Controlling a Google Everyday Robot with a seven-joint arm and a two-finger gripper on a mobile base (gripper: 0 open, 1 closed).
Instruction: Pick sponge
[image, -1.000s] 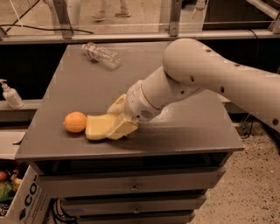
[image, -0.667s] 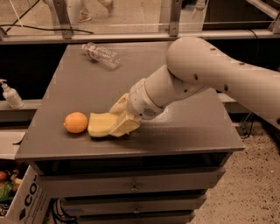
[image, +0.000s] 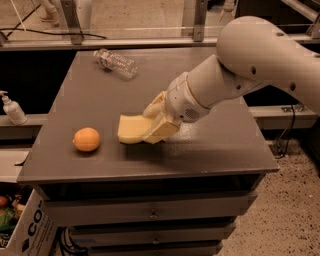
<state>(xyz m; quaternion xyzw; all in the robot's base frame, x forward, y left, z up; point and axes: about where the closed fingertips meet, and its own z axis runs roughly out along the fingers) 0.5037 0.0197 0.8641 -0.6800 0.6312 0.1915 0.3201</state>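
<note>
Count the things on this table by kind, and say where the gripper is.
Sponge: 1, clamped in the gripper at the middle of the table
Orange fruit: 1
Plastic bottle: 1, lying at the back
Total: 3

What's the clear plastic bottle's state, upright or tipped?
Tipped: the clear plastic bottle lies lengthwise on the dark table, back left. The gripper is mid-table, closed on the pale yellow foam sponge.

Dark drawer cabinet (image: 150, 212); speckled floor (image: 292, 220); metal posts (image: 194, 20) behind; cardboard box (image: 24, 231) lower left.
</note>
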